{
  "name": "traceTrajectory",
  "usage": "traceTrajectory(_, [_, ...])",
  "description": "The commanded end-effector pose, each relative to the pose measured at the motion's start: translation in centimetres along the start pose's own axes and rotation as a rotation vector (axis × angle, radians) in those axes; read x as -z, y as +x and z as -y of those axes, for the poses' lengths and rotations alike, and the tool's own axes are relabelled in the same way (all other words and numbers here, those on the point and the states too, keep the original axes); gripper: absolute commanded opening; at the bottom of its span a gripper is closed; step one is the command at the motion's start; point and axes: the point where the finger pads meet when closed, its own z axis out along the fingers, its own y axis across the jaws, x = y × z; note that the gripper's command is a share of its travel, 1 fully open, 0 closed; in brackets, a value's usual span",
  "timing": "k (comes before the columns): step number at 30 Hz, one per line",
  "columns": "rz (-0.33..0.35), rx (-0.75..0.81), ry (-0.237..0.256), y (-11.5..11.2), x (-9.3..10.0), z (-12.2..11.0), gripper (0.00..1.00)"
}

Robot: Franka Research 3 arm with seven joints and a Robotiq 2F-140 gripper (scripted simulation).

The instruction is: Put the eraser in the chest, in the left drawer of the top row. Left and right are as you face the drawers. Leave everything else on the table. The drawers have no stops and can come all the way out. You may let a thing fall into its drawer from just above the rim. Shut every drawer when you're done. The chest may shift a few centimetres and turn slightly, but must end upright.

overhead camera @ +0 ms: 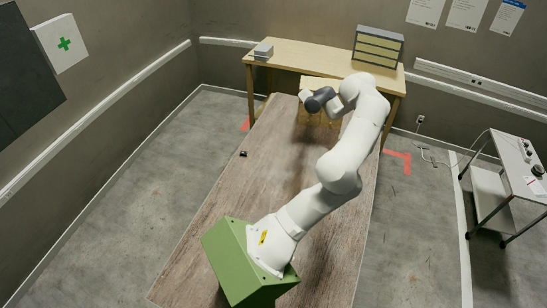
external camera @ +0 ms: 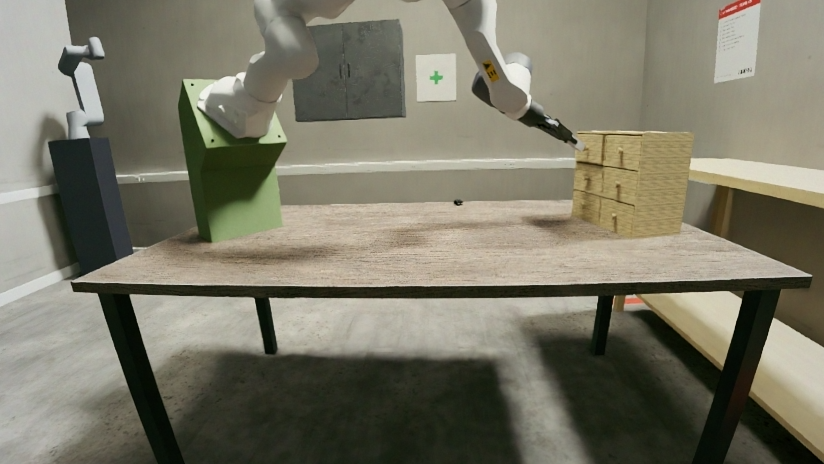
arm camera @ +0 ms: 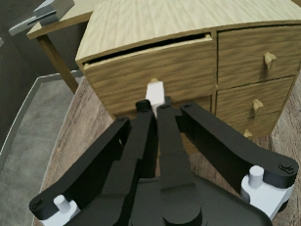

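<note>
Eraser: not visible; we infer it lies inside the upper-left drawer (external camera: 593, 157) (arm camera: 117, 72), ahead of the tool (external camera: 578, 146) (arm camera: 157, 93). Tool fingers together, gripping nothing, tips at the knob (arm camera: 154, 80). Slight gap remains; we judge a straight inward push, toward the chest (overhead camera: 319, 81) (external camera: 666, 184) (arm camera: 191, 21), is needed.

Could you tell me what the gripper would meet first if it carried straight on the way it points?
Most likely the top-left drawer's front, at its knob; the fingertips look touching or nearly so.
</note>
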Motion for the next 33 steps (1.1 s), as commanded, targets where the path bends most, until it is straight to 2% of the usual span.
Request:
traceTrajectory(1, [0.008, -0.002, 0.003, -0.15, -0.19, 0.1, 0.1])
traceTrajectory(33, [0.008, -0.002, 0.003, 0.11, -0.64, 0.1, 0.1])
